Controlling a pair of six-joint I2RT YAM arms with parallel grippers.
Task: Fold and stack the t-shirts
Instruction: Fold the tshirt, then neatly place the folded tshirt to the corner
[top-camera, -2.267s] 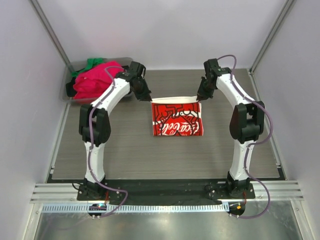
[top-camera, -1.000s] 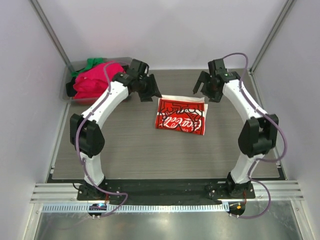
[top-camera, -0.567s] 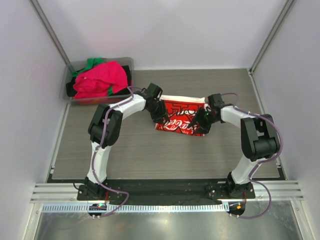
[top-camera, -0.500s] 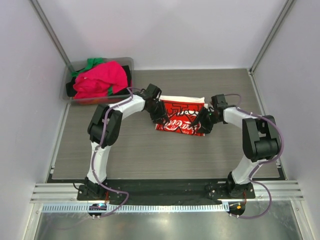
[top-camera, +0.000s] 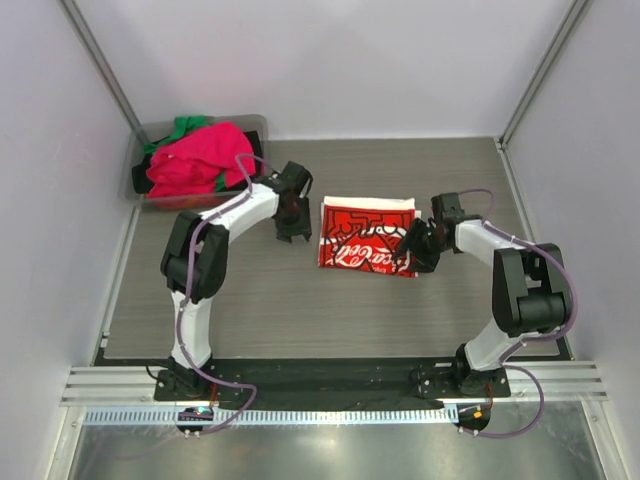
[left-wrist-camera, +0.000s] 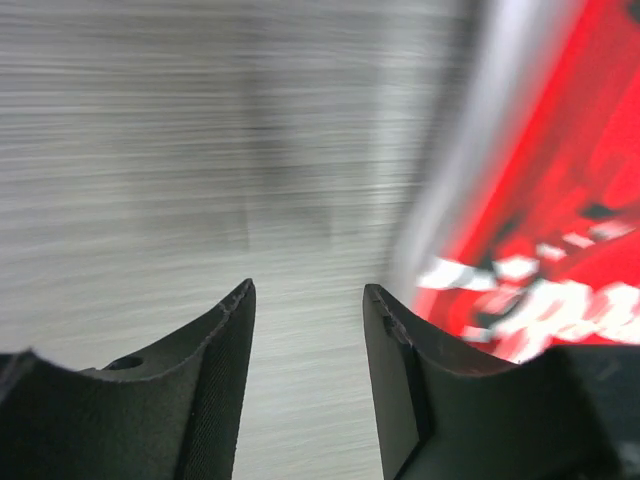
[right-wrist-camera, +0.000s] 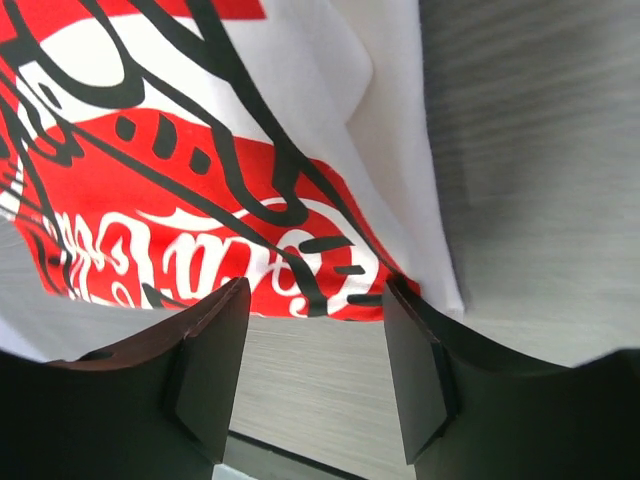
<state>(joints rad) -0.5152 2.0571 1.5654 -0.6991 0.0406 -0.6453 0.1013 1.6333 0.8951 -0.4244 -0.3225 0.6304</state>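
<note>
bench (top-camera: 250, 300): grey wood-grain slab, carrying pretty much everything here

bin (top-camera: 133, 186): grey plastic, parked at the far-left corner of the bench, stuffed to the brim

pink tee (top-camera: 195, 160): heaped on top of the bin, all bunched up, definitely not folded

red tee (top-camera: 365, 235): folded into a fairly tidy rectangle, lying flat on the bench roughly mid-way across, right of the bin and well apart from it; white print with black squiggles facing up, white strip along the far edge

green tee (top-camera: 185, 125): poking out from under the pink one at the far side of the bin, with another bit showing at the near side

dark cloth (top-camera: 252, 150): peeking out at the bin's right and left ends, too buried to say more

left tool (top-camera: 293, 232): low over bare bench just beside the red tee's left edge, not touching it; fingers partway apart, only bench in the gap, gripping nothing (wrist view pretty blurry tbh)

right tool (top-camera: 418, 248): down at the red tee's near-right corner; fingers about half spread, tee lying flat past the tips, right finger right next to the white corner, nothing pinched
</note>
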